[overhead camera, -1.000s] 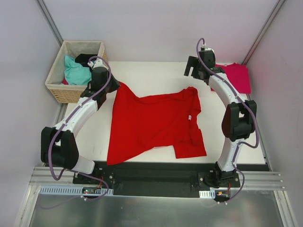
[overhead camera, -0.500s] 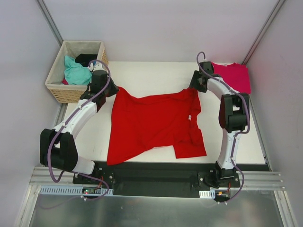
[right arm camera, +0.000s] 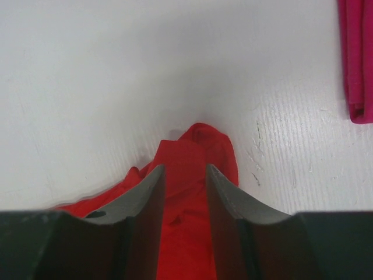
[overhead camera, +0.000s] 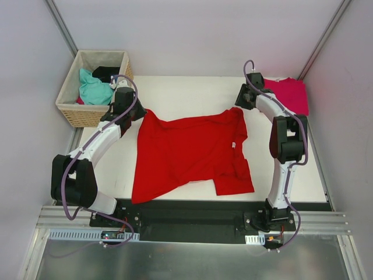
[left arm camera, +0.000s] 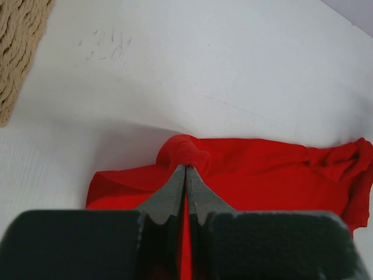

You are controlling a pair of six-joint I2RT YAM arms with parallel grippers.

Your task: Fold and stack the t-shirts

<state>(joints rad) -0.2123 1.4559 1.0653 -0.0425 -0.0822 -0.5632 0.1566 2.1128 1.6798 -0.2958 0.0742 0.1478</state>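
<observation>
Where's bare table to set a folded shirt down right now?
Bare: the far strip between the basket and the pink shirt, and the right side between the red shirt and the table edge. Crowded: centre, both far corners.

Right gripper point(right arm camera: 185, 168) astride bright red cloth t-shirt point(right arm camera: 201, 140)
Bunched corner sits between its jaws; magenta-pink cloth t-shirt point(right arm camera: 356, 58) lies well apart.

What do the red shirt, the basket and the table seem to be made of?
The red shirt looks like soft matte knit cloth, perhaps cotton: it lies limp and wrinkled. The basket looks like tan woven wicker or similar fibre: ridged weave shows. The table looks like a hard white matte board, faintly scratched; its material is unclear.
</observation>
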